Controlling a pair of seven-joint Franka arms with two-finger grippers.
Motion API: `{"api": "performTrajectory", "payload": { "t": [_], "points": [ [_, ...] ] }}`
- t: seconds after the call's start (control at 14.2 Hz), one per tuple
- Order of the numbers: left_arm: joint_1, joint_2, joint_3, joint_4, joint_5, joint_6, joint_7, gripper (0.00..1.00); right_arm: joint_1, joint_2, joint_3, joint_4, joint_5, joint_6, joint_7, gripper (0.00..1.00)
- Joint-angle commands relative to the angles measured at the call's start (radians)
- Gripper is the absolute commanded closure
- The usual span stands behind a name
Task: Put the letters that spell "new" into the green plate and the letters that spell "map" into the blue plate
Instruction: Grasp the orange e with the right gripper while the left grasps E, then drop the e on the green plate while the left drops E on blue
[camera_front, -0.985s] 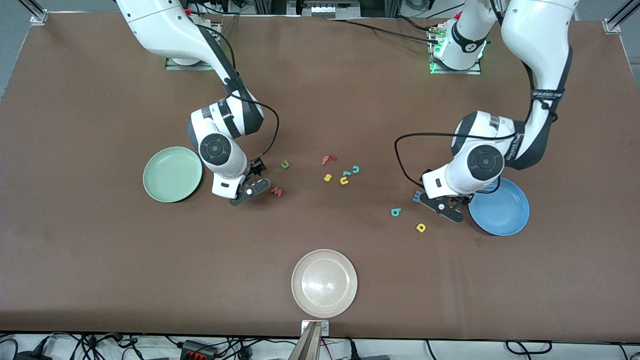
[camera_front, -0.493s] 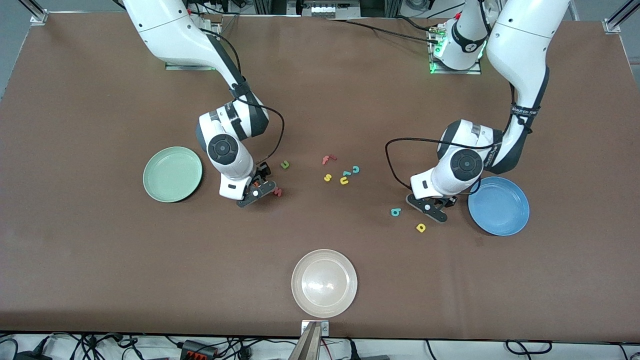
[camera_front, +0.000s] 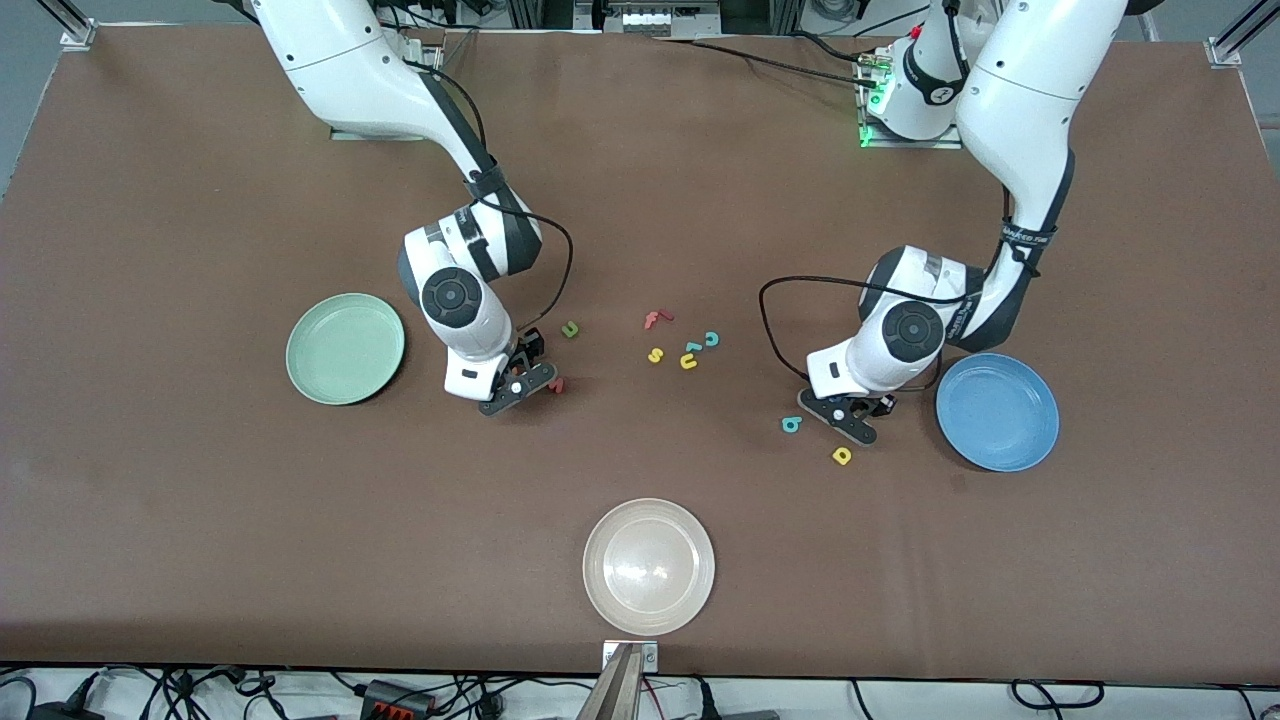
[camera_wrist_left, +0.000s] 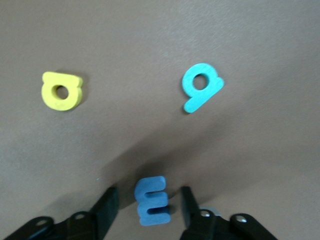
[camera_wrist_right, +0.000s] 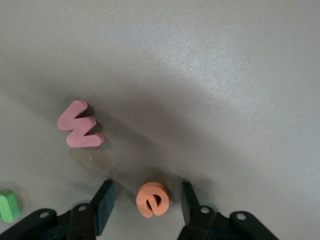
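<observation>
My left gripper is low over the table beside the blue plate, open, its fingers either side of the purplish-blue m with gaps on both sides. The teal p and yellow a lie close by. My right gripper is low beside the green plate, open, straddling the orange e without touching it. The pinkish-red w lies next to it. The dark green n is a little farther from the front camera.
A small cluster lies mid-table between the arms: a red f, a yellow s, a yellow u-shaped letter and a teal c. A whitish-beige plate sits near the table's front edge.
Both grippers have come down onto their letters and their jaws have narrowed. The left one shifted away from the blue plate over the m, the right one toward the w over the e.
</observation>
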Motion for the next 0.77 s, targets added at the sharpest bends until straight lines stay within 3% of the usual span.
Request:
{"api": "performTrajectory", "payload": {
  "t": [0.0,0.07,0.21,0.28,0.35,0.49,0.7],
  "points": [
    [-0.007,0.0,0.002,-0.006,0.019,0.013,-0.009,0.82,0.007,0.012,-0.001,0.005,0.018,0.002,-0.004,0.4],
    [-0.005,-0.006,0.004,-0.003,0.019,0.004,-0.008,0.88,0.007,0.012,-0.001,0.005,0.018,0.002,-0.004,0.4],
    [0.008,-0.038,0.004,0.0,0.019,-0.021,-0.001,0.88,0.01,0.012,-0.001,0.003,0.016,-0.001,-0.006,0.45],
    [0.015,-0.059,0.007,0.012,0.019,-0.07,-0.001,0.89,0.01,0.016,-0.001,0.002,0.016,-0.001,-0.012,0.53],
    [0.015,-0.086,0.016,0.035,0.019,-0.135,0.0,0.89,0.007,0.019,-0.002,0.002,0.016,-0.001,-0.02,0.69],
    [0.053,-0.11,0.022,0.099,0.019,-0.266,0.012,0.89,0.01,0.018,-0.002,0.002,0.016,-0.001,-0.021,0.91],
    [0.152,-0.113,0.021,0.165,0.036,-0.354,0.084,0.89,0.019,0.007,-0.002,0.005,0.016,-0.003,-0.006,0.98]
  ]
}}
